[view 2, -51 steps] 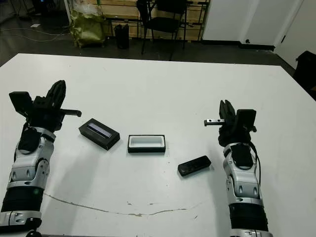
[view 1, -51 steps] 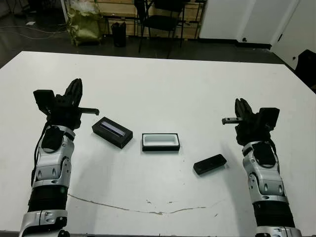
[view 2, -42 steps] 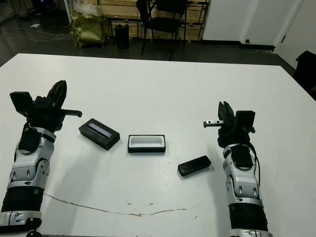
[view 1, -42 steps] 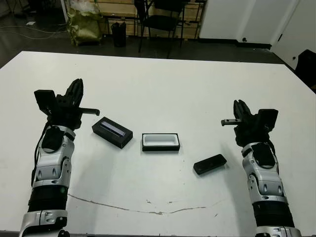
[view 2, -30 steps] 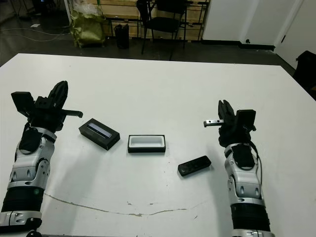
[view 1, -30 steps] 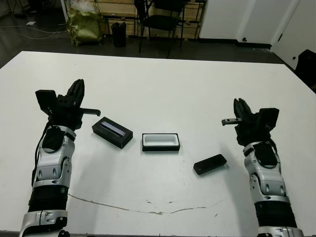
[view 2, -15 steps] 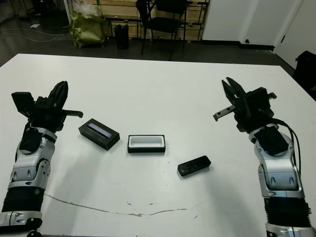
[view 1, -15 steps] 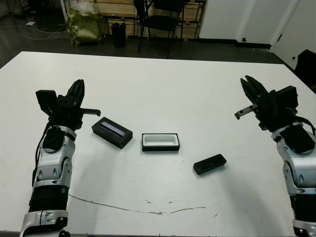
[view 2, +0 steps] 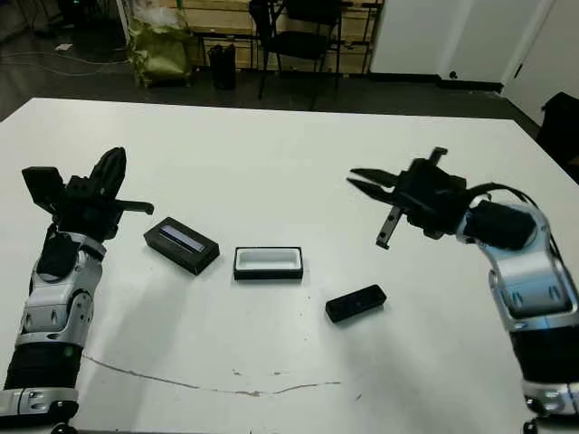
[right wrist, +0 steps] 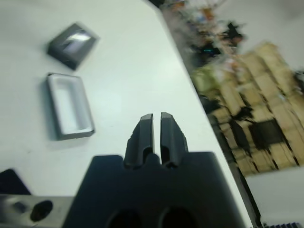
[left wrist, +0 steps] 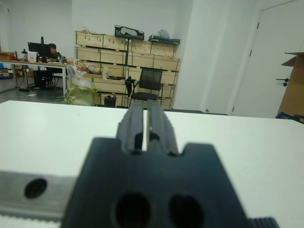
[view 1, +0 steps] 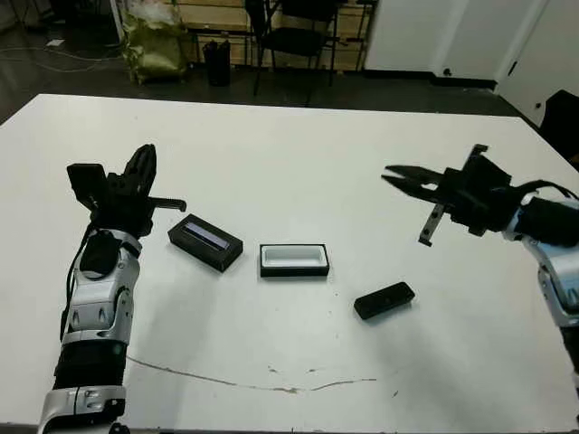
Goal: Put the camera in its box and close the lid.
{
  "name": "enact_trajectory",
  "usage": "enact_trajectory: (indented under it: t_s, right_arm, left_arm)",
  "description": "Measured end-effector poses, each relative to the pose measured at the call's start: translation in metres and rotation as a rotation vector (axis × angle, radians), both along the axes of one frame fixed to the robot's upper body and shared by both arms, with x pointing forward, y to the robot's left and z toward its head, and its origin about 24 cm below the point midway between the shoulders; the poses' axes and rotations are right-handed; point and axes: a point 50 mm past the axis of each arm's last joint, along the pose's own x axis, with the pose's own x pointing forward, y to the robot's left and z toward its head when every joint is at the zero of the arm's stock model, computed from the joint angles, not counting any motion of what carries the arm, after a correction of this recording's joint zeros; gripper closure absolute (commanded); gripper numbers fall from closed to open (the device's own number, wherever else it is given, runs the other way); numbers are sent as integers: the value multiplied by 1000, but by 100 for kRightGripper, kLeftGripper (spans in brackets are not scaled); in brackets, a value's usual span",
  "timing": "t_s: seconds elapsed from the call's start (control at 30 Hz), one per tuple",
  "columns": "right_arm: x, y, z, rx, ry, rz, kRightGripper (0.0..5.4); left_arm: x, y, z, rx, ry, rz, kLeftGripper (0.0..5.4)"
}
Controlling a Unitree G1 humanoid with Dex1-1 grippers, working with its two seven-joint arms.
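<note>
From the head camera, I took the box (view 1: 294,260) as my landmark: it sat open on the white table (view 1: 298,145), white lining facing up, nothing inside it. The lid (view 1: 205,242) lay just to the robot's left of the box, apart from it and turned at an angle, grey strip upward. The camera (view 1: 384,300) rested flat on the table to the right of the box and nearer the robot, also at an angle and touching neither box nor lid. The left gripper (view 1: 137,181) was raised well to the left of the box, beyond the lid, holding nothing. The right gripper (view 1: 404,179) hung above the table to the right of the box, farther from the robot than the camera, fingers pointing toward the box side.

On the left wrist view I saw that gripper's fingers (left wrist: 134,124) pressed nearly together with only a thin slit between, nothing gripped, the room and a chair (left wrist: 142,85) beyond.

On the right wrist view, blurred, the fingers (right wrist: 144,133) likewise stood almost closed and empty. The box (right wrist: 70,107) and the lid (right wrist: 72,43) showed beyond them on the table.
</note>
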Motion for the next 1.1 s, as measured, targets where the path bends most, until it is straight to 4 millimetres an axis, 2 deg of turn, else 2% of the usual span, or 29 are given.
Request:
enact_trajectory:
  t_s: [0.27,0.43,0.8,1.0,1.1]
  right_arm:
    - [8,6,-2,-170,153,252,539]
    - [10,12,9,-253,272,375,539]
    - [9,26,-5,-463,429,511,539]
    - [0,38,17,-481,500,564,539]
    - [-3,38,13,-468,539,590,539]
  left_arm:
    - [0,1,1,4,-8,0,538]
    - [0,1,1,4,-10,0,538]
    - [-1,1,1,1,-2,11,538]
    - [-4,-2,3,0,-9,9,538]
    - [-8,-5,2,8,2,14,538]
